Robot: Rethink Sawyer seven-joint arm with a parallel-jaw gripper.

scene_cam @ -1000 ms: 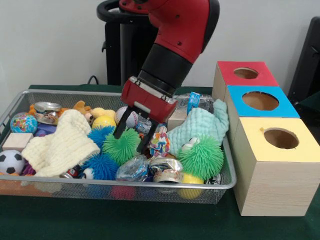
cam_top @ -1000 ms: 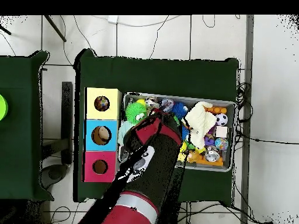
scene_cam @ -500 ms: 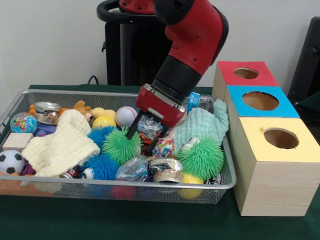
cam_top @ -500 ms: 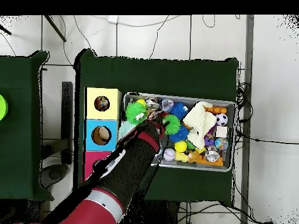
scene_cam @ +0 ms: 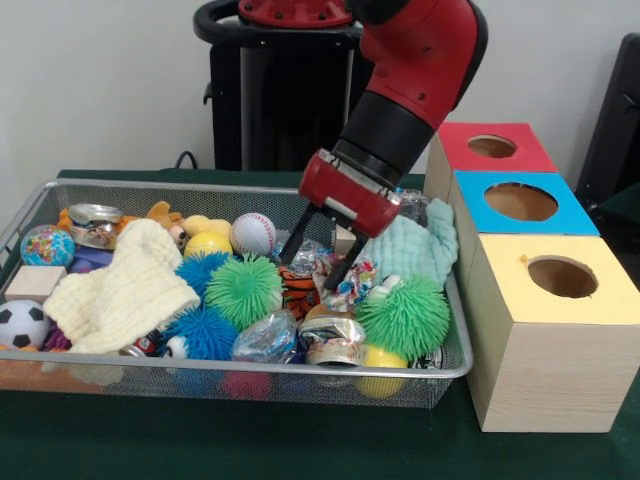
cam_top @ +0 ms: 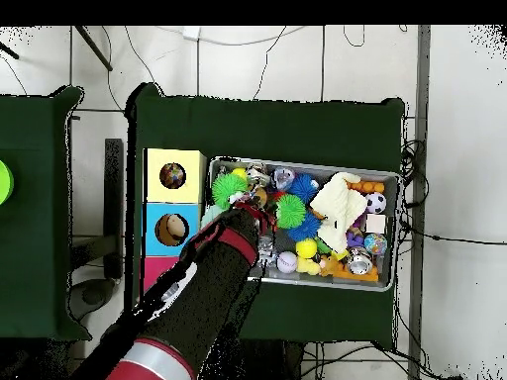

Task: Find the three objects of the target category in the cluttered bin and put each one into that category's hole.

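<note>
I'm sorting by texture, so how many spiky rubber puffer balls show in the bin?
4: green ball at the middle, green ball near the boxes, blue ball behind the cream cloth, blue ball at the front rim. More may be buried.

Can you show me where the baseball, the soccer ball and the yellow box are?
baseball (scene_cam: 253, 233), front view, middle of its white leather.
soccer ball (scene_cam: 20, 324), front view, middle of the ball.
yellow box (scene_cam: 545, 340), front view, on its bare wooden front wall.
</note>
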